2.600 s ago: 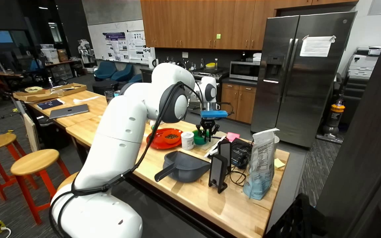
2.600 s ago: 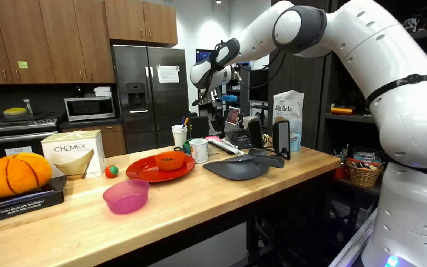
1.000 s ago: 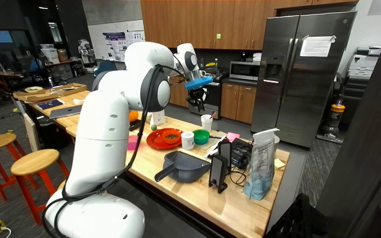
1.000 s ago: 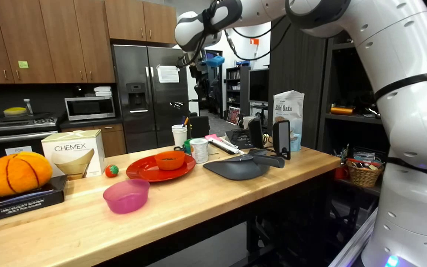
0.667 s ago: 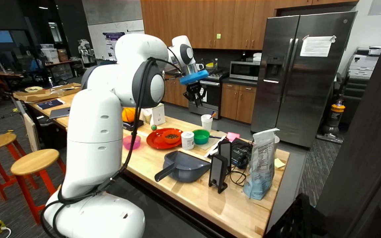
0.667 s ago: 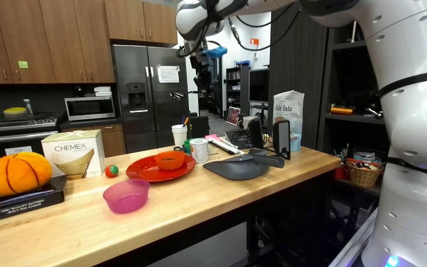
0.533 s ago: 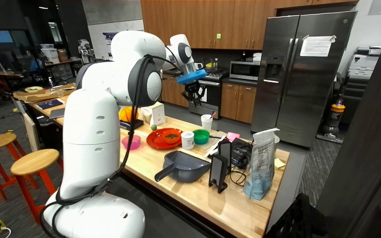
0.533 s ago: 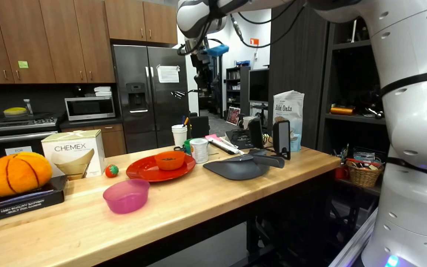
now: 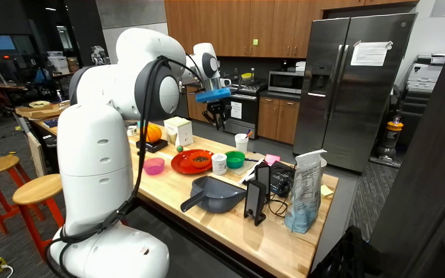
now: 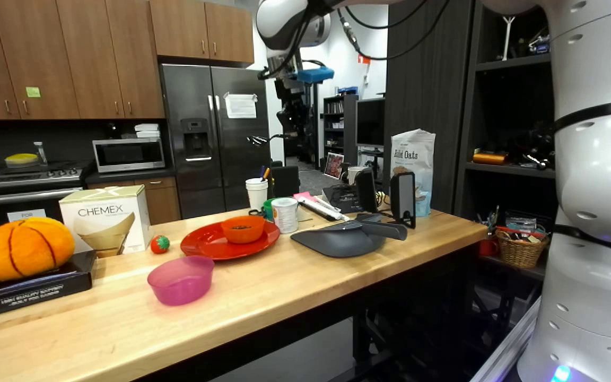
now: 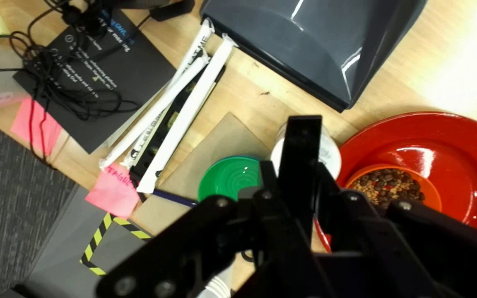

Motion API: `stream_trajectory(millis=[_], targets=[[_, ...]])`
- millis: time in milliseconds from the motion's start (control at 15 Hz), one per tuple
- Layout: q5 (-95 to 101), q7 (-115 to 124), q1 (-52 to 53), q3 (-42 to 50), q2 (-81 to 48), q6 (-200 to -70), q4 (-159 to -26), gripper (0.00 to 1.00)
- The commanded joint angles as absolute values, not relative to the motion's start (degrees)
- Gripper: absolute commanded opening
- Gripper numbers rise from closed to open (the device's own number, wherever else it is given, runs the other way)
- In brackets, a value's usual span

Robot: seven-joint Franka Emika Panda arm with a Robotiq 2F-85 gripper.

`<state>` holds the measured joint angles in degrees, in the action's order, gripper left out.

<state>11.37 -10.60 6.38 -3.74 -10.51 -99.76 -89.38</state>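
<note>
Pickup looks done, release isn't: claw is apparently clamped on a black-handled utensil (prob. a spoon), aloft toward the far side of the table, w/ bean-like mix in the orange bowl lower down.

Bent arm, closed claw downward
</note>
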Motion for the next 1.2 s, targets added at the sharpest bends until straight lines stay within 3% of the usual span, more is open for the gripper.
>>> stream_trajectory(millis=[0,733,1133], targets=[[6.96,-9.54,5.43,-4.25,-7.96,-100.75,-93.47,0.06],[-5.82,-11.50,3.70,-4.10,-11.16,-97.25,-94.31,0.06],[-0.19,-9.49,5.41,-4.30,-13.39,-91.13,-91.52,0.06]])
